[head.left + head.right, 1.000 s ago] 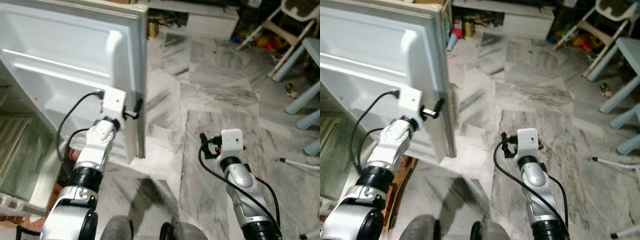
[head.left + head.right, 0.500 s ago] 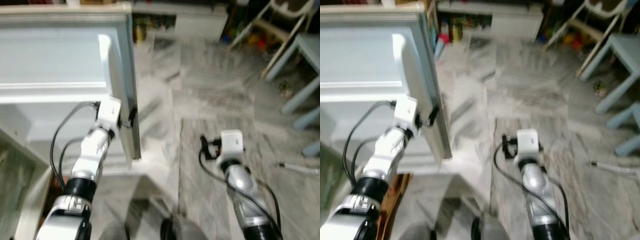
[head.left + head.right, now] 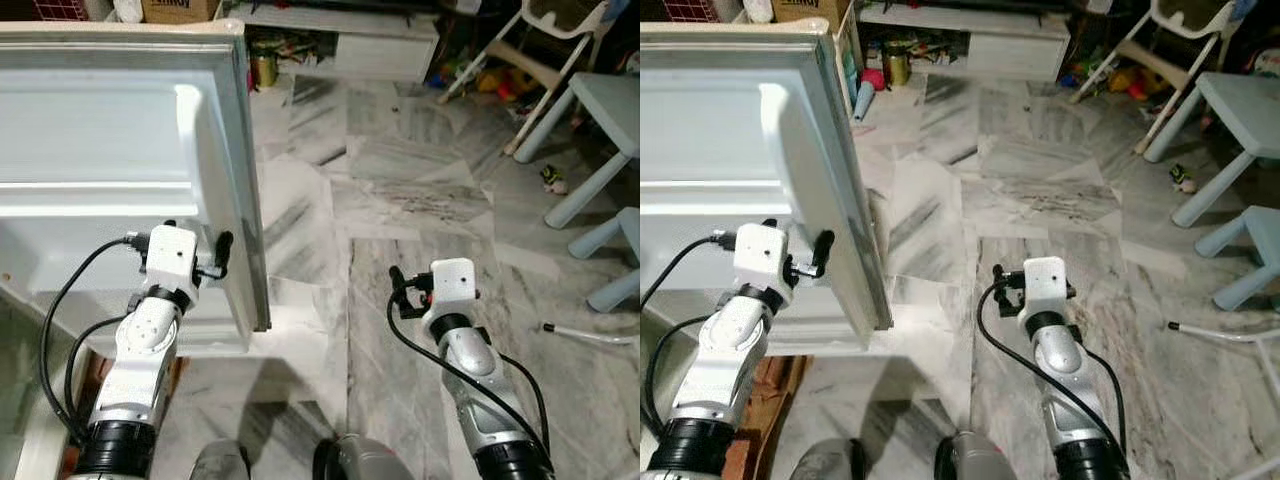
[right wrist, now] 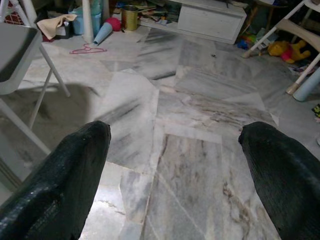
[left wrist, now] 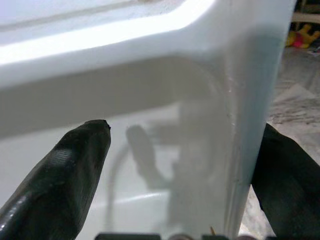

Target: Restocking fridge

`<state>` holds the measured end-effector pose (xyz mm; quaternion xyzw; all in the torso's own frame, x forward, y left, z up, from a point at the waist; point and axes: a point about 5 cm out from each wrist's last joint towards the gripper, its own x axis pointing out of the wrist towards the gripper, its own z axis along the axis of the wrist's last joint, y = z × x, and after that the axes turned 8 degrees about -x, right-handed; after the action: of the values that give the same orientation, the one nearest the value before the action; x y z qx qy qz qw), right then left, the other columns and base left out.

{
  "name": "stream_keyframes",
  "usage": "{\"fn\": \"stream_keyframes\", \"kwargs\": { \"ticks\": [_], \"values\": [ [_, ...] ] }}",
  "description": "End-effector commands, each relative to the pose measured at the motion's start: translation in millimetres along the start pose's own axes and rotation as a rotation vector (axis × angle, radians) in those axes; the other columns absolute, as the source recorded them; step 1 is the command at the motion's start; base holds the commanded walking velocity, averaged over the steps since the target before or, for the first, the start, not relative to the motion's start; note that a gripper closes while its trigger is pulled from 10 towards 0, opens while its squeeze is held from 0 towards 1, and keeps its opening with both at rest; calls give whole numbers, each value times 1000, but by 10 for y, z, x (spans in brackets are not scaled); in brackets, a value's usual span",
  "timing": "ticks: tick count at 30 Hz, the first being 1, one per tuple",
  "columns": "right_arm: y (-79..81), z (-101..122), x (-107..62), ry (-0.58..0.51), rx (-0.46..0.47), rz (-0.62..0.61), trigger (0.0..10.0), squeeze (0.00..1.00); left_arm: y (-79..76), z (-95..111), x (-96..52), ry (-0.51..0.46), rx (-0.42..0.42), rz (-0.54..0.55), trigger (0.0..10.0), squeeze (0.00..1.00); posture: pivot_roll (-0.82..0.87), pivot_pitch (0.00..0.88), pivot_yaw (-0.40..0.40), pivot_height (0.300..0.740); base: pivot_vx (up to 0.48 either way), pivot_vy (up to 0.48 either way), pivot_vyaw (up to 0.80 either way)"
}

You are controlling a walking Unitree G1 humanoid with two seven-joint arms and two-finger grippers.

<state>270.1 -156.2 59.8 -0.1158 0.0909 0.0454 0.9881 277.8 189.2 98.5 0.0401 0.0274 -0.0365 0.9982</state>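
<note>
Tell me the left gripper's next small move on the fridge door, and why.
Probably swing the fridge door a little wider with the left gripper. Its fingers straddle the raised inner rim near the door's free edge, one finger against the inner liner and the other on the rim's outer side, so the hold looks ready. The right gripper hangs open over bare marble floor, holding nothing.

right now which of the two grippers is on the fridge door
The left gripper: its fingers straddle the raised inner rim near the fridge door edge. The right gripper hangs open over bare marble floor.
</note>
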Motion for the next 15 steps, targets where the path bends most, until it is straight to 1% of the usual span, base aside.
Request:
{"fn": "stream_keyframes", "kwargs": {
  "ticks": [1, 2, 4, 5, 6, 9, 10, 11, 12, 14, 15],
  "values": [
    [-22, -14, 3, 4, -4, -3, 10000, 0, 172, -38, -58, 32, 1, 94, 10000, 0, 104, 97, -85, 740, 0, 0, 0],
    [-19, -15, 5, 4, -5, -3, 10000, 0, 164, -45, -62, 35, 2, 92, 10000, 0, 104, 96, -86, 740, 0, 0, 0],
    [-5, -11, 17, 3, -7, 1, 10000, 0, 92, -40, -13, 38, -17, 61, 10000, 0, 103, 92, -86, 740, 0, 0, 0],
    [-5, -11, 17, 3, -7, 1, 10000, 0, 92, -40, -13, 38, -17, 61, 10000, 0, 103, 92, -86, 740, 0, 0, 0],
    [-4, -3, 27, 1, -6, 1, 10000, 0, 29, -14, 44, 37, -10, 30, 10000, 0, 104, 91, -85, 740, 0, 0, 0],
    [-2, 3, 38, -1, -6, 1, 10000, 0, -88, 17, 163, 41, -5, -21, 10000, 0, 105, 91, -85, 740, 0, 0, 0],
    [1, 1, 48, 0, -6, 1, 10000, 0, -264, 42, 314, 39, 13, -79, 10000, 0, 113, 92, -86, 740, 0, 0, 0],
    [1, 2, 51, 0, -6, 1, 10000, 0, -291, 49, 339, 38, 16, -87, 10000, 0, 113, 92, -86, 740, 0, 0, 0],
    [15, 5, 60, -2, -7, 3, 10000, 0, -457, 121, 455, 19, 9, -141, 10000, 0, 106, 91, -85, 740, 0, 0, 0],
    [25, 14, 66, -6, -8, 3, 10000, 0, -584, 194, 546, -3, 19, -172, 10000, 0, 101, 90, -82, 740, 0, 0, 0],
    [23, 21, 66, -9, -7, 0, 10000, 0, -618, 227, 580, -10, 22, -176, 10000, 0, 93, 89, -80, 740, 0, 0, 0]
  ]
}}
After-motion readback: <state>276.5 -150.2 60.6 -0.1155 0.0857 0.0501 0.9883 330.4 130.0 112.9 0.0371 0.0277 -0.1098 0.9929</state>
